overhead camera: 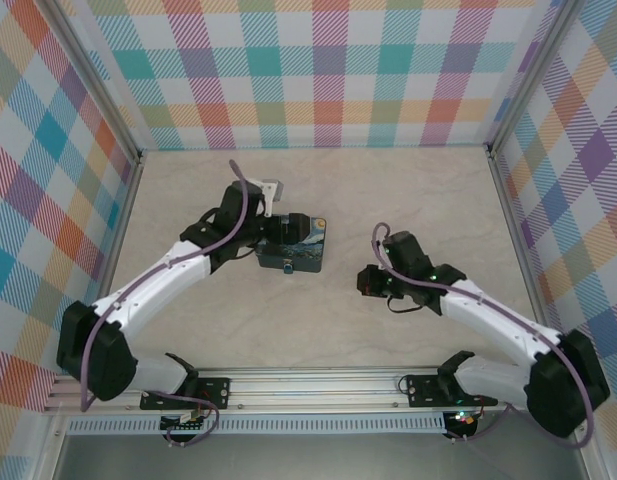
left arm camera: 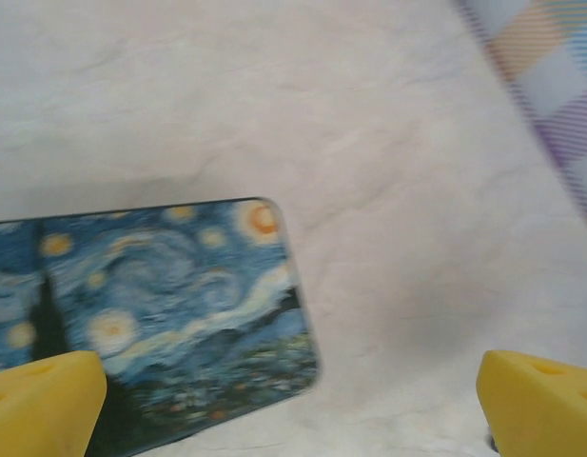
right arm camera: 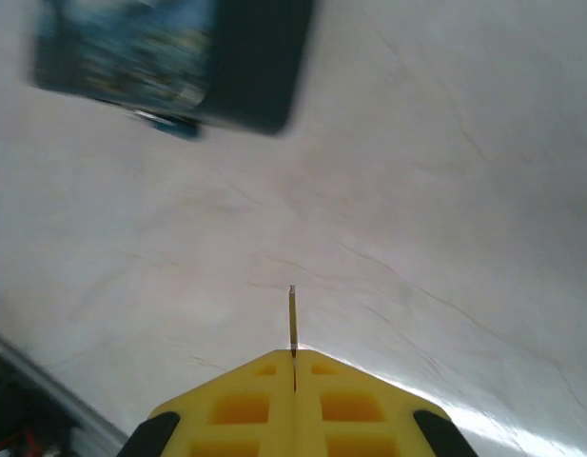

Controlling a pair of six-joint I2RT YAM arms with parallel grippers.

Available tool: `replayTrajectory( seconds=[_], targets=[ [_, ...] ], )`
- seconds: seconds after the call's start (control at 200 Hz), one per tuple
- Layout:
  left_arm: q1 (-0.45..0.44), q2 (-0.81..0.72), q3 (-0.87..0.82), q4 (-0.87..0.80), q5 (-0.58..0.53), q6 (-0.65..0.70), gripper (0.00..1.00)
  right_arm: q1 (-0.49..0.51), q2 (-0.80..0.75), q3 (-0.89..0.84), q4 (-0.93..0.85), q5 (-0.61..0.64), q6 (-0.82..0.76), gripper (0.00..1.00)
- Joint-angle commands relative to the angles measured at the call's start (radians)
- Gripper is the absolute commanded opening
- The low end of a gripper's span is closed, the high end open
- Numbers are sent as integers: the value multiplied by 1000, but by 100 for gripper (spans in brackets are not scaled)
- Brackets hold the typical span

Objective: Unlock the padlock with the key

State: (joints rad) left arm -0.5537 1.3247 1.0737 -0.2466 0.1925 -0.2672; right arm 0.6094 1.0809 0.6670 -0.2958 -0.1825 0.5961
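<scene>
1. The right pincer has its 2 yellow fingers pressed flat together with no gap between them, and they're pinching the key. It's a thin dark sliver poking straight out past the tips, touching nothing else.
2. The left pincer is spread wide, with 1 yellow fingertip at each bottom corner of its wrist view. There's part of the painted box and bare table between them, but it holds nothing.
3. The painted box lies flat just ahead of the left pincer, on its left-hand side, and runs under the left fingertip in that view. We can't tell whether the tip actually touches it.
4. The padlock shows from above as a little blue speck right at the box's near edge, on the side facing the arms. From the right pincer it sits ahead and off to the left, well apart from the key tip. In the right wrist view it's a blurry teal bit at the box's edge, too smeared for us to make out the shackle.
5. Our headcount: 2 pincers, 1 key, 1 padlock, 1 box.
6. From overhead, the right pincer sits over open table with a clear gap between it and the box.
</scene>
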Motion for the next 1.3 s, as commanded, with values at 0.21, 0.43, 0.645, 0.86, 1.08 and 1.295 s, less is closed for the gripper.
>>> replayTrajectory(
  seconds=[0.21,0.43,0.645,0.86,1.08,1.295],
  targets=[
    [8,-168,-125,323,442,16,91,4,-69,-3,399,-329,-257,0],
    [8,-132,-124,398,633,-37,70,3,-45,7,500,-441,-290,0],
    [5,-67,-102,417,747,-68,55,3,-17,40,535,-458,-281,0],
    [-5,-23,-87,386,808,-58,46,3,9,65,580,-456,-259,0],
    [-8,-14,-87,377,801,-46,30,3,33,88,588,-472,-257,0],
    [-8,-23,-85,369,774,-38,2,3,39,84,583,-476,-247,0]
  ],
)
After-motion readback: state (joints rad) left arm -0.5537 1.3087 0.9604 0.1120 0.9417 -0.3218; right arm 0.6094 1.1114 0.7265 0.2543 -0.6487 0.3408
